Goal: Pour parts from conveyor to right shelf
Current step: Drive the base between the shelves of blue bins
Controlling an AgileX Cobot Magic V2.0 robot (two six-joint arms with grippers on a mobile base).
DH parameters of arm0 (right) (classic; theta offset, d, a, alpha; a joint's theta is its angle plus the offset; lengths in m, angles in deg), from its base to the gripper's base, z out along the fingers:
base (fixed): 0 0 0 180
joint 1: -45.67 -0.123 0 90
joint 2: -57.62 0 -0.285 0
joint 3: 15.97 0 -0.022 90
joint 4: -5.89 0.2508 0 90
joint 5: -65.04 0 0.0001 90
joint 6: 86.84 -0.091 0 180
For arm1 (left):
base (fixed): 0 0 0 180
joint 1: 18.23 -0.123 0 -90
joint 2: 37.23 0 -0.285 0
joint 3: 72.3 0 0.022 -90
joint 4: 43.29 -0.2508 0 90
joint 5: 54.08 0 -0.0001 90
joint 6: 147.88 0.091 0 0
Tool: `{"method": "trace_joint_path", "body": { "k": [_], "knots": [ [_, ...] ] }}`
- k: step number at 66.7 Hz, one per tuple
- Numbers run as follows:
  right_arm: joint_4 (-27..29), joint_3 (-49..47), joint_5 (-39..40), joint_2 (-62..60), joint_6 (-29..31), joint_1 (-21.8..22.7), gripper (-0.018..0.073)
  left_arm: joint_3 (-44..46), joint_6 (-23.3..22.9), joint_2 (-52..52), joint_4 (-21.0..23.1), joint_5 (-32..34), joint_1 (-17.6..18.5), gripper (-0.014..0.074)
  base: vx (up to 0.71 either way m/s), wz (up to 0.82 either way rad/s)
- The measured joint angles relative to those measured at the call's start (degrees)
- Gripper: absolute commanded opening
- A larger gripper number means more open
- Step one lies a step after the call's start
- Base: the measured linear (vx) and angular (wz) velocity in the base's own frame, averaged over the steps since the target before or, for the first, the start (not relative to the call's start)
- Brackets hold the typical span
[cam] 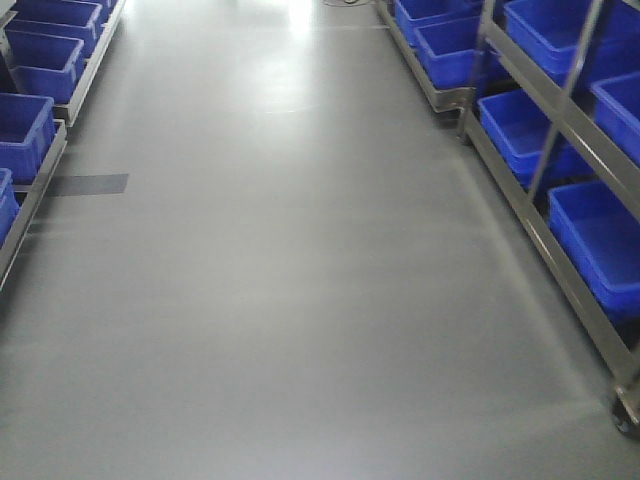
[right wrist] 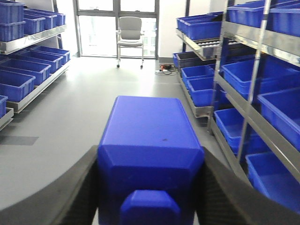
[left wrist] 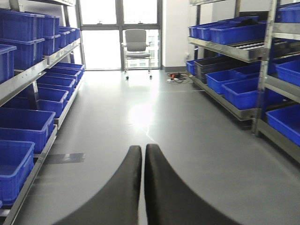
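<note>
Right wrist view shows my right gripper (right wrist: 151, 161) clenched on the part (right wrist: 149, 126) — left gripper (left wrist: 142, 154) pinched shut, empty. I'd square up to the right shelf (right wrist: 262, 42), tipping only above a bin (right wrist: 276, 180).

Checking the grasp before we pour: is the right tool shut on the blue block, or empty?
Shut on it: the right tool has the blue block wedged between its two dark fingers, touching both sides.

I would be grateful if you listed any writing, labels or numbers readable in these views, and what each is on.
There are none. The blue bins, the steel shelf, the blue block, the chair and the floor show no legible print.
</note>
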Motion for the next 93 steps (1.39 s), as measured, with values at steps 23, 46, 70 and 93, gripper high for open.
{"method": "trace_joint_path", "body": {
  "k": [23, 46, 70, 93],
  "knots": [
    [0.0, 0.0, 0.0, 0.0, 0.0, 0.0, -0.0002, 0.0, 0.0, 0.0, 0.0, 0.0, 0.0, -0.0006, 0.65, 0.12],
    [0.0, 0.0, 0.0, 0.0, 0.0, 0.0, -0.0002, 0.0, 0.0, 0.0, 0.0, 0.0, 0.0, -0.0006, 0.66, -0.03],
    [0.0, 0.0, 0.0, 0.0, 0.0, 0.0, -0.0002, 0.0, 0.0, 0.0, 0.0, 0.0, 0.0, -0.0006, 0.65, 0.08],
    [0.0, 0.0, 0.0, 0.0, 0.0, 0.0, -0.0002, 0.0, 0.0, 0.0, 0.0, 0.0, 0.0, -0.0006, 0.63, 0.18]
  ]
}}
